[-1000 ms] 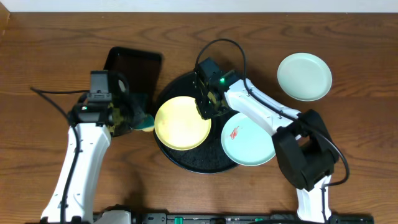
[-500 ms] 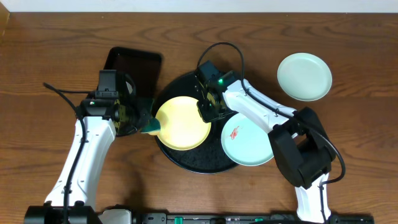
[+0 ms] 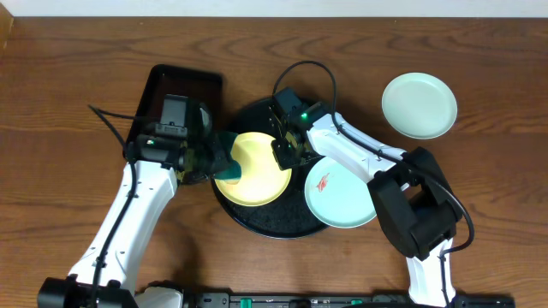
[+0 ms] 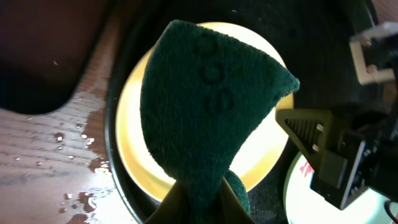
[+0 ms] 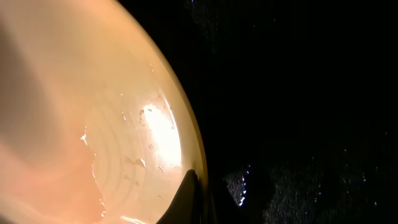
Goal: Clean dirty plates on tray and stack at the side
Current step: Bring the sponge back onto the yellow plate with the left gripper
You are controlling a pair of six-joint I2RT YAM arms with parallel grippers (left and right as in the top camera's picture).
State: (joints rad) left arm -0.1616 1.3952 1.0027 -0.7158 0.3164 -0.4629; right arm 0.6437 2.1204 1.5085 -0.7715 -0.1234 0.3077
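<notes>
Work surface: brown wooden table (image 3: 68, 103) with water droplets (image 4: 74, 143) beside the round tray (image 3: 257, 224); pale wall (image 3: 257, 7) behind. Plates: three. The yellow plate (image 3: 261, 175) and smeared mint plate (image 3: 342, 197) lie on the round tray; the second mint plate (image 3: 419, 104) sits on the table, well apart. Trays: two, including the rectangular tray (image 3: 171, 85). The left gripper (image 3: 208, 161) clamps one green sponge (image 4: 205, 93) over the yellow plate; the right gripper (image 3: 285, 152) pinches that plate's rim.

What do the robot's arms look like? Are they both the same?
Nearly twins! The left arm and the right arm both have smooth white tube-shaped shells joined by chunky black joints. Thin black cables loop off them. A tiny green light glows near the right arm's wrist.
</notes>
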